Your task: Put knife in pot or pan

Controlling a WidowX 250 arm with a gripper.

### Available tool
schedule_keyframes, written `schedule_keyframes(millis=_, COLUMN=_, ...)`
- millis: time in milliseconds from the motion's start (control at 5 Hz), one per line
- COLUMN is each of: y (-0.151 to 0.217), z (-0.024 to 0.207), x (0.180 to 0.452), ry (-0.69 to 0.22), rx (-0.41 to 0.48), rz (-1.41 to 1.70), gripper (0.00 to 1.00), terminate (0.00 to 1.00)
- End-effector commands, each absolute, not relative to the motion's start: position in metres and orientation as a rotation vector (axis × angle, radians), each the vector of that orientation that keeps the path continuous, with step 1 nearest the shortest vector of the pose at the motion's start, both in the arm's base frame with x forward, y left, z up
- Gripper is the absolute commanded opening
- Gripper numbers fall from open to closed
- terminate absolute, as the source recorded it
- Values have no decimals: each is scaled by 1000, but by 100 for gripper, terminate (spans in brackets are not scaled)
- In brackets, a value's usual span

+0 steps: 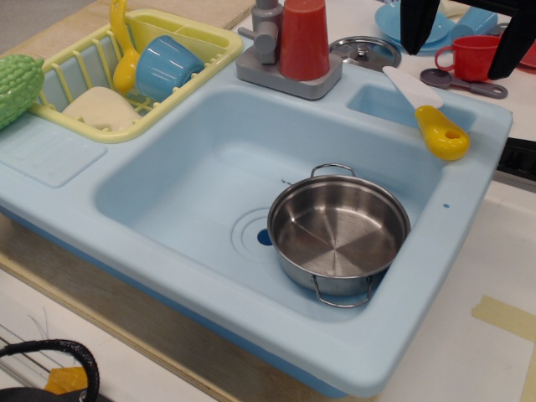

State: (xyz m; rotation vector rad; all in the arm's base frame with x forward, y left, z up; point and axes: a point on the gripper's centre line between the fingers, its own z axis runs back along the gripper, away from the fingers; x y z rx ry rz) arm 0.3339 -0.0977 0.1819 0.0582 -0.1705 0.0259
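The knife [440, 134], with a white blade and a chunky yellow handle with a hole, lies across the rim of the small compartment at the back right of the light blue toy sink [167, 251]. The shiny steel pot [339, 230] with two wire loop handles stands upright in the main basin, right of the drain, and is empty. My gripper [458, 59] hangs at the top right, above and just behind the knife. Its two black fingers [416, 25] are spread wide apart and hold nothing.
A yellow dish rack [84, 59] at back left holds a blue cup [166, 67], a yellow spoon [124, 50] and a cream piece. A green bumpy vegetable [17, 84] lies at far left. Behind the basin are the grey faucet [268, 33], a red cup [303, 38], a steel lid [364, 50], a red mug [473, 57] and a grey-purple spoon [461, 82].
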Motion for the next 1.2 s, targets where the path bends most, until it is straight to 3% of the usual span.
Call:
schedule_keyframes(millis=0, y=-98, z=182, x=334, ry=-171, rx=58, rz=26, gripper=100, terminate=0)
schedule_keyframes(millis=600, y=-93, z=152, x=335, ry=-224, rx=6, rz=291, gripper=100, terminate=0)
schedule_keyframes(millis=1000, y=-90, z=141, x=343, ry=-192, rx=-12, rz=308, gripper=100, terminate=0)
